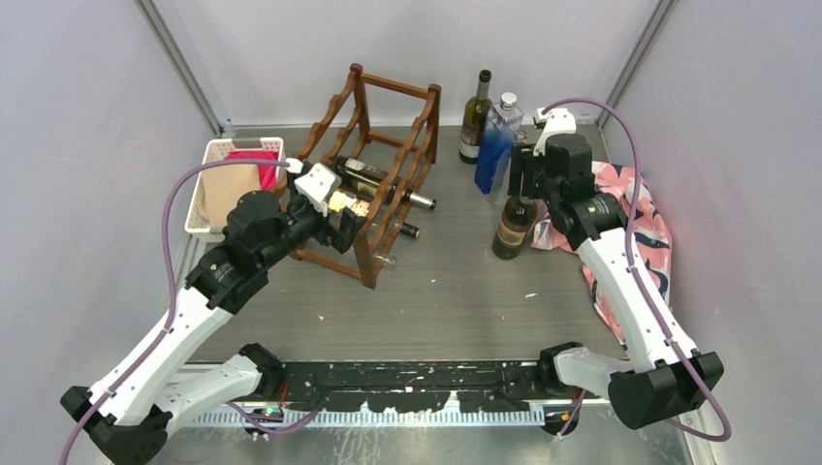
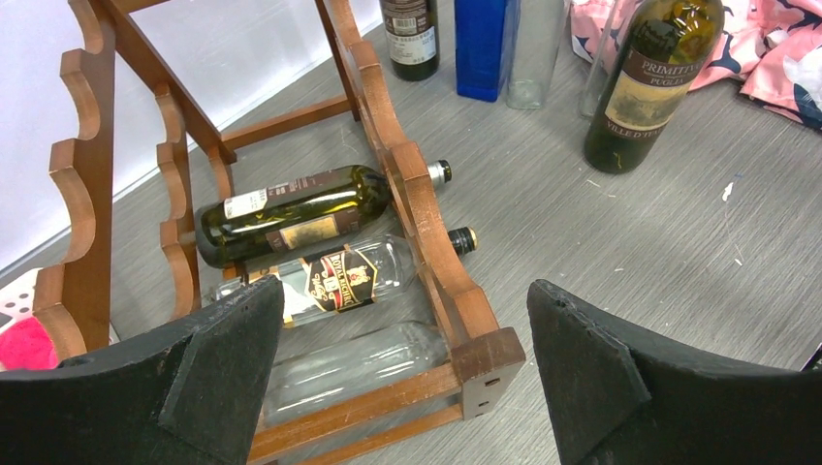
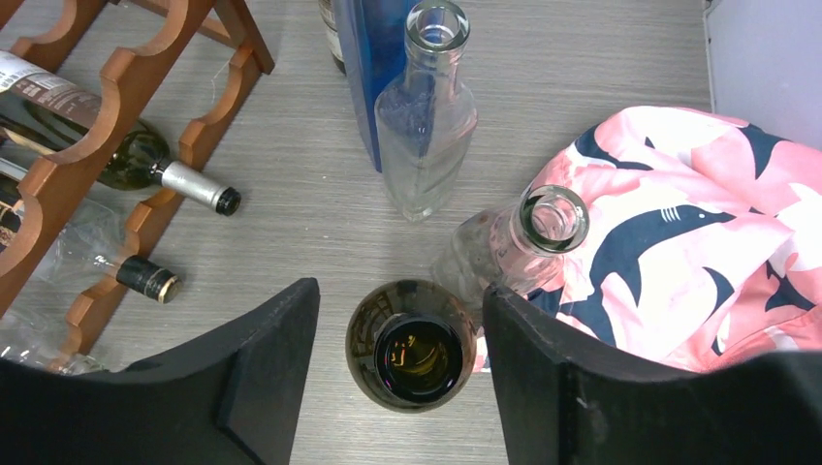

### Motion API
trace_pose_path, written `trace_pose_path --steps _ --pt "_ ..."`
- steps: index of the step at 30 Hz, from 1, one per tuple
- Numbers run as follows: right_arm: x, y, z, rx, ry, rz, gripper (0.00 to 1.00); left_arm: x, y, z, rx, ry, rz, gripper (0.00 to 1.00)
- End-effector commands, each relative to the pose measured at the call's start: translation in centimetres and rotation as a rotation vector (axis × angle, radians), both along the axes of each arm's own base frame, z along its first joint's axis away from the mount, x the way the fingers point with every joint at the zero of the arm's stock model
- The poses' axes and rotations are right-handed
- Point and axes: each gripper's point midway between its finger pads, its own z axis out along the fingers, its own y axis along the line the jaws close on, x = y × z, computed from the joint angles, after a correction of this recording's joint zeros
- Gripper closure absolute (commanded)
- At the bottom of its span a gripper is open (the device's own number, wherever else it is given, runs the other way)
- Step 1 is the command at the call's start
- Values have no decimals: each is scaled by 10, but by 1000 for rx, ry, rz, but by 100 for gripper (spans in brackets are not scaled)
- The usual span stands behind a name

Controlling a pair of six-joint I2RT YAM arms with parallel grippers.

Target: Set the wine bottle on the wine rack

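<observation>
i saw the wine bottle (image 1: pixel 512 228), dark green glass with a tan label, standing upright on the grey brushed desk (image 1: pixel 465 300), well right of the wine rack (image 1: pixel 366 232). my right claw (image 3: pixel 397 295) hung over its round open mouth, black wedge fingers parted on either side, gripping nothing. the left claw (image 2: pixel 404 291) gaped wide and empty above the rack's near corner. the rack's reddish wood rails were scalloped, cradling a green bottle (image 2: pixel 291 208) and a clear labelled bottle (image 2: pixel 330 281) on their sides.
</observation>
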Motion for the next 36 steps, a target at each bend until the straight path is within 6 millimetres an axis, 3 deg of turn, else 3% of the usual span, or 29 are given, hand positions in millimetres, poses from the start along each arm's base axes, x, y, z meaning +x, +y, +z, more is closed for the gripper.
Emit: trace_pose_path --steps 1,6,10,18,26,32,36 --pt "0 -2 34 33 -115 -10 29 4 -3 18 -43 -63 -8 6" --pt "-12 4 59 60 -164 41 19 4 -6 17 -49 -57 -17 6" --pt "-27 15 80 95 -197 126 16 5 -11 18 -73 -37 -28 6" --pt "-75 68 102 242 -250 452 16 -3 -34 49 -187 89 -98 6" --pt "-113 118 70 346 -151 703 17 23 -48 54 -130 249 -42 6" --pt "-126 125 32 311 -91 717 16 72 -52 36 -1 352 115 9" --pt "-124 114 26 293 -108 652 16 100 -56 13 120 440 200 14"
